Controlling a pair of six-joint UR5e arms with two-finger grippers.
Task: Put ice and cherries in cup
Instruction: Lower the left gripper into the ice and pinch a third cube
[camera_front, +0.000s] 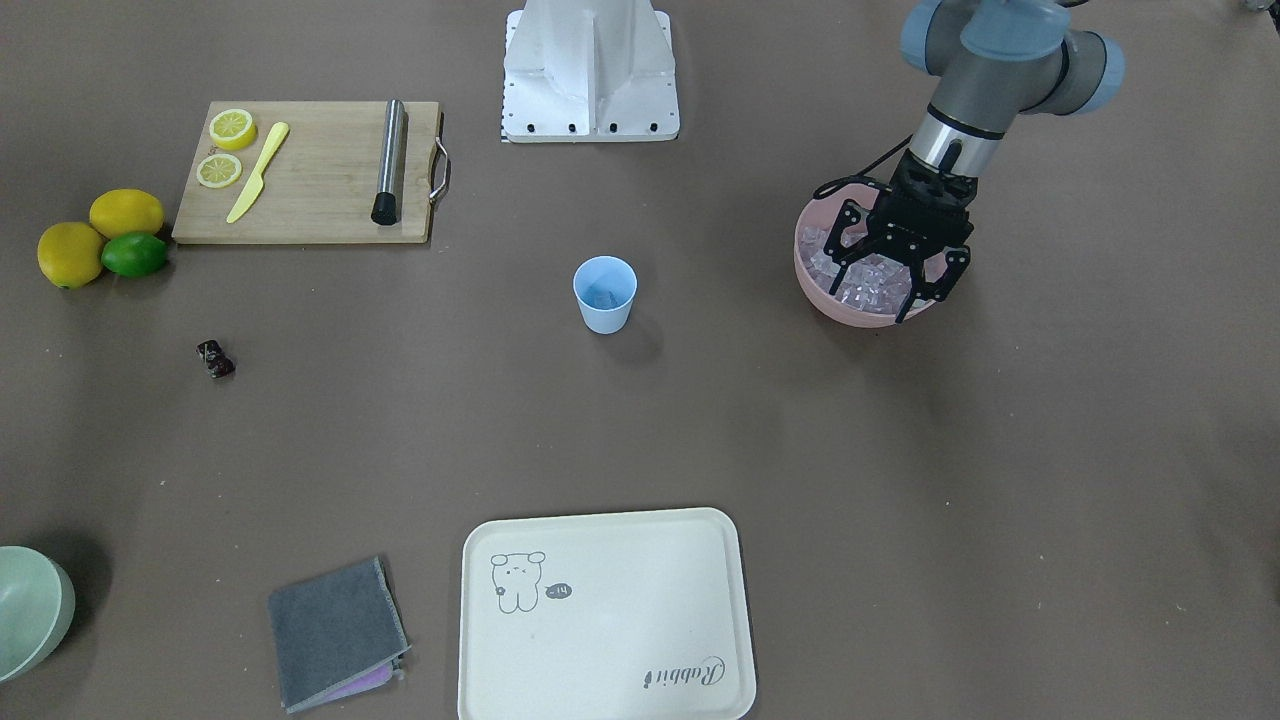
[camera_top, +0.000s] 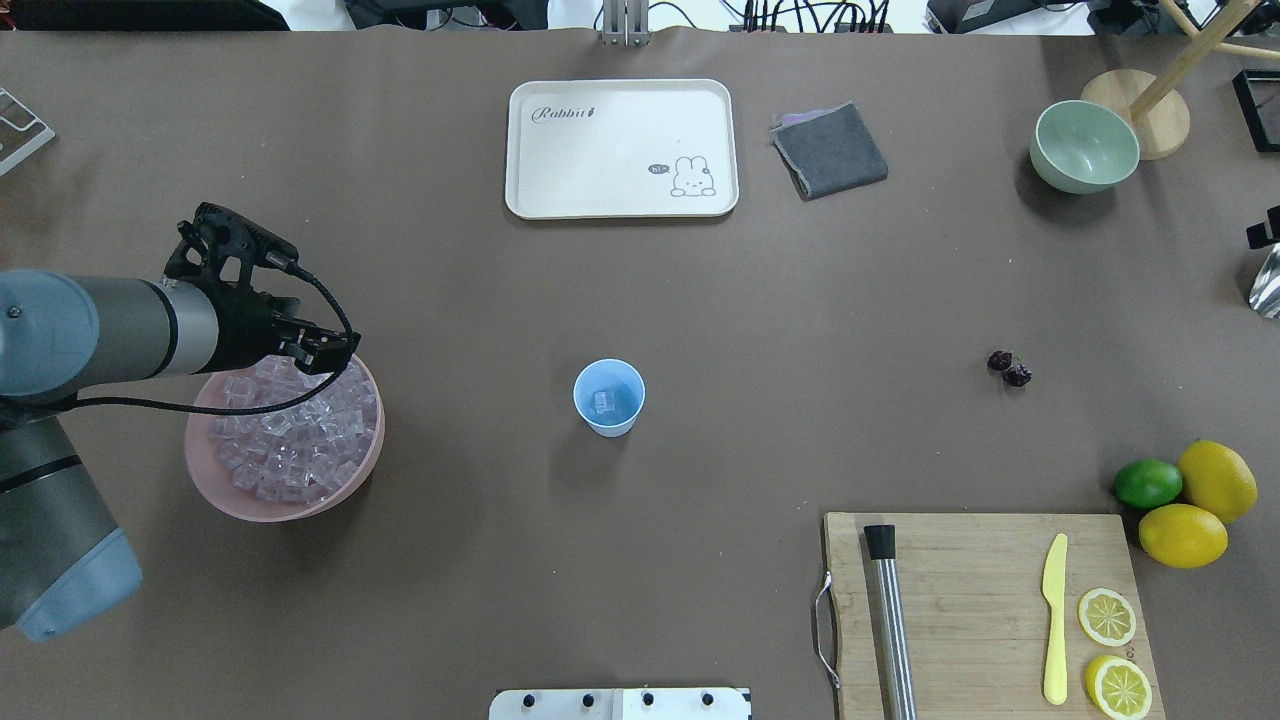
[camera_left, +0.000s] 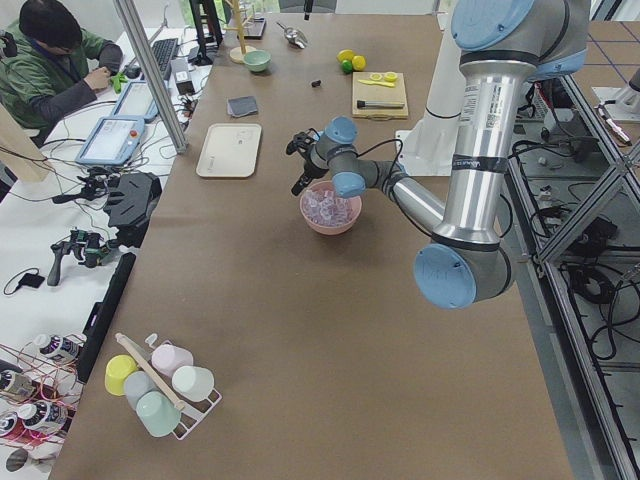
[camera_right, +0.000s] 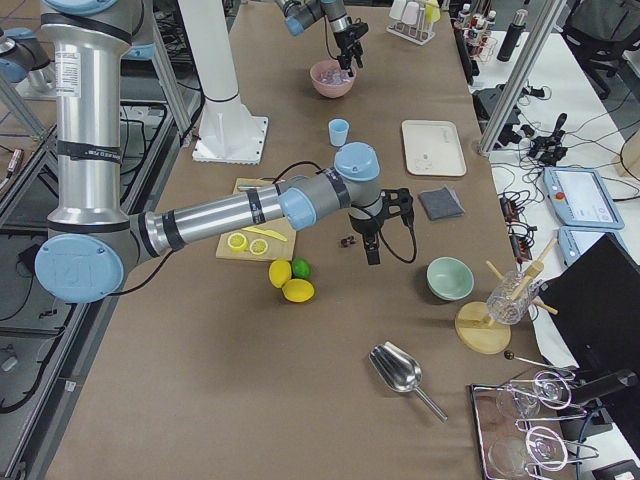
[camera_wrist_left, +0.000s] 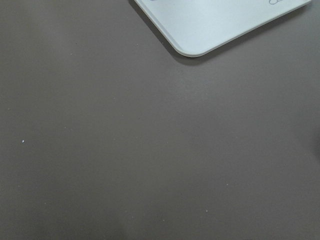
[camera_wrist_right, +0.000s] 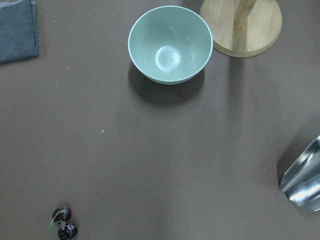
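Observation:
The light blue cup (camera_top: 609, 397) stands upright mid-table with one ice cube (camera_top: 601, 402) inside. A pink bowl (camera_top: 215, 490) at the left is heaped with more ice (camera_front: 868, 288). My left gripper (camera_front: 888, 300) hangs open over that bowl, its fingers (camera_front: 833, 275) spread just above the cubes. The cherries (camera_top: 1009, 367) lie on the bare table at the right, also low in the right wrist view (camera_wrist_right: 63, 226). My right gripper (camera_right: 376, 238) shows in the exterior right view, hovering close beside the cherries (camera_right: 347, 241); I cannot tell whether it is open or shut.
A cream tray (camera_top: 620, 200) and a grey cloth (camera_top: 829, 148) lie at the far side. A pale green bowl (camera_top: 1084, 146) and a wooden stand (camera_top: 1150, 115) sit far right. A cutting board (camera_top: 960, 610) with muddler, knife and lemon slices, plus lemons and a lime (camera_top: 1147, 483), are near right.

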